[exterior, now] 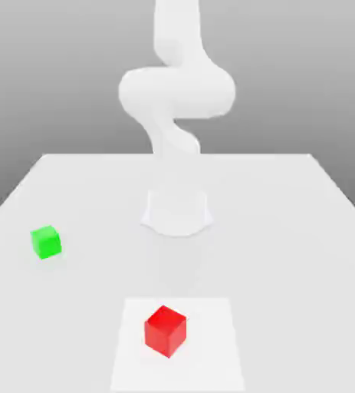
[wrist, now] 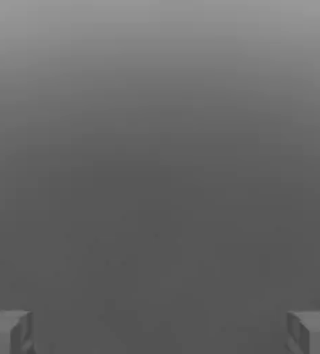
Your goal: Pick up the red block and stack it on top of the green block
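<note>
Bright, even light washes out my white arm (exterior: 178, 92) against the pale table (exterior: 287, 230) in the exterior view. My hand view is dim grey, darkening smoothly from a paler edge, with small white glints.

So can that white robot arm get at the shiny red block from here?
Probably yes: the red block sits in the open on the pale square, nothing on or against it, and the gripper stands open.

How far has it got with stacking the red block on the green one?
Nothing looks done: the red block sits on the white square, apart from the green block. The open claw holds nothing. Gripping, lifting and stacking all remain.
</note>
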